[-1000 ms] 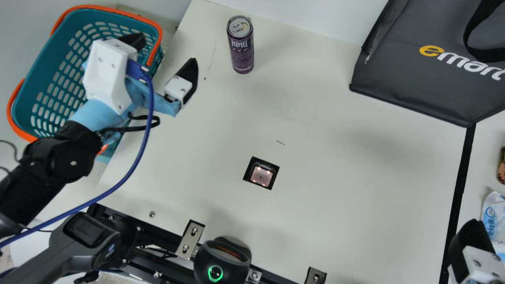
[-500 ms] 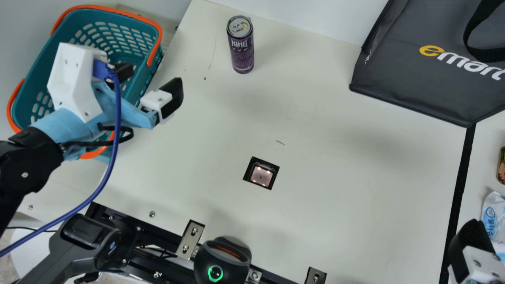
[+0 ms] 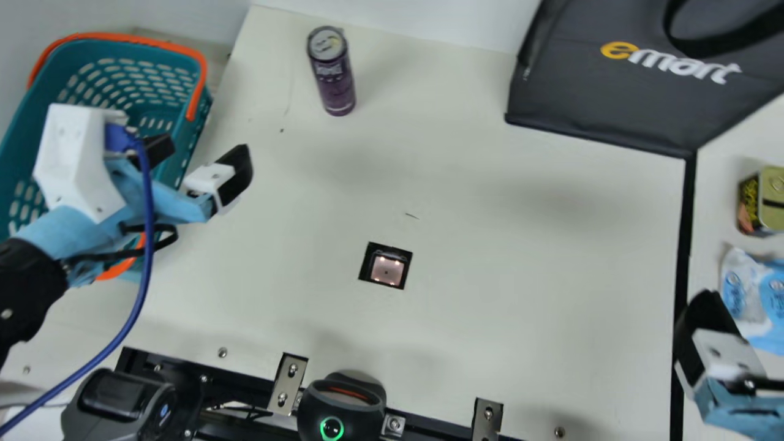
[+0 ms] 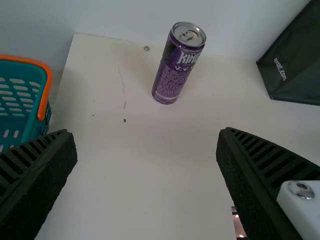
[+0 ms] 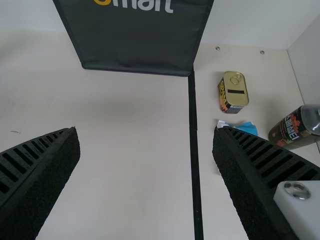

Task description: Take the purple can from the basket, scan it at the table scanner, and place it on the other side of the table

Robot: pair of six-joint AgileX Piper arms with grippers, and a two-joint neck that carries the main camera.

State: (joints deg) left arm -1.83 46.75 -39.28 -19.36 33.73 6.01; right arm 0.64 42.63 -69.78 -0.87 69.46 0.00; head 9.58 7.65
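Purple can [image 3: 334,76]: upright near the table's [image 3: 490,245] far left corner. Left pincer [image 3: 202,153]: wide open, empty, drawn back from the can nearward. Right pincer [image 5: 145,134]: wide open, empty. Status: unboxed from basket [image 3: 196,92], scan probably outstanding.

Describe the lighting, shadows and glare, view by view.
Main view: soft, faint shadows on the table, small bright lights in the scanner; left wrist view: glints on the metal lid of the purple can; right wrist view: a soft shadow beside the gold-topped tin.
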